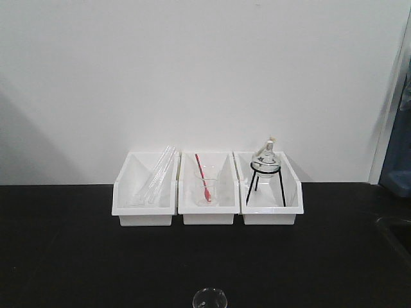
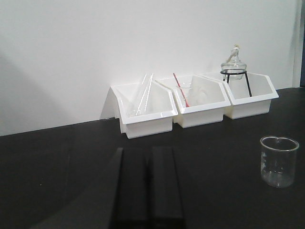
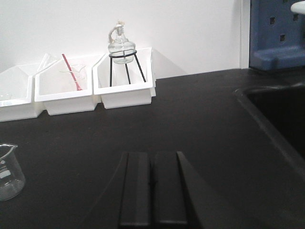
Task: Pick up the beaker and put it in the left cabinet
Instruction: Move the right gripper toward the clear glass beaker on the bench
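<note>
Black bench top point(image 1: 64, 256) under a plain white wall, and nothing has been lifted yet. Starting on the left, the left gripper point(image 2: 148, 155) is held level well above the bench, its two dark fingers pressed together with only a seam between them, holding nothing.

Along the wall sit three white bins. The left bin point(image 1: 144, 208) holds leaning glass tubes point(image 1: 154, 179). The middle bin point(image 1: 207, 212) holds a clear beaker with a red stick point(image 1: 205, 186), which is not our target.

Here's the one that matters. The beaker point(image 2: 279, 162) stands upright and empty on the bare bench, well in front of the middle bin, close to the robot. It sits to the right of the left gripper and apart from it.

Moving on, the right bin point(image 1: 270, 208) carries a round flask on a black tripod point(image 1: 265, 160). The right gripper point(image 3: 152, 157) also has its fingers closed flat against each other, empty, with the beaker off to its left. A dark sink point(image 3: 281, 119) lies at far right.

By my reading, the task is at its very start: approach, grasp, carry and placement all remain. The left cabinet is not in any view.
</note>
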`<state>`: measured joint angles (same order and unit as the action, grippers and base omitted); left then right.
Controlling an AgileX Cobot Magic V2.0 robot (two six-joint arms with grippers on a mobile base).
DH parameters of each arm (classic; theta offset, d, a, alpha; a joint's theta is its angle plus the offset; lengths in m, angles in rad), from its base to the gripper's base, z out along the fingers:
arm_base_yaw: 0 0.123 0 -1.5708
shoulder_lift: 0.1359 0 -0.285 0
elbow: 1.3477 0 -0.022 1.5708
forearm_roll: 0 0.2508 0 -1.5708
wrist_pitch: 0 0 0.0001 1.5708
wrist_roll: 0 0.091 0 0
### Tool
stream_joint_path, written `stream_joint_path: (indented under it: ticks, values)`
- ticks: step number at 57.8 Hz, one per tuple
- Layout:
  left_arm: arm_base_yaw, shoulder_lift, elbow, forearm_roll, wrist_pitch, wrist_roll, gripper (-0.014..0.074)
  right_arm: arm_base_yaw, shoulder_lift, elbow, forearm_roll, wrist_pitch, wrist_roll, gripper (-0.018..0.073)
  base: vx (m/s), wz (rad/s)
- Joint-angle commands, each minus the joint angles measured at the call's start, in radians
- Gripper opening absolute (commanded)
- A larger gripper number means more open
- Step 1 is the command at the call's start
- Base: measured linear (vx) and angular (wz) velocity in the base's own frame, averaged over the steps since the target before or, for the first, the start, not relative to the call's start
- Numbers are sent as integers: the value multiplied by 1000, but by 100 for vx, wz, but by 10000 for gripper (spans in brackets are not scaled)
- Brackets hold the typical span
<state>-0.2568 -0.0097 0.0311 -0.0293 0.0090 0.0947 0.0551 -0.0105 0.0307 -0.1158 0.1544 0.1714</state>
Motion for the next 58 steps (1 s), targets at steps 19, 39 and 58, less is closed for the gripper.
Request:
stream_joint_path:
  ticks: [19,39,58]
  values:
    - [-3,-19,16,-7,-84,-4,1,-4,160,-239,-74,-261,-33,-6,0,0]
    - [-3,-19,16,-7,-84,-4,1,-4,729,-506,-72,-536,-53,-6,0,0]
    - [-3,-19,16,-7,-84,-4,1,-4,953,-509,-69,-699,-46,0,0,0]
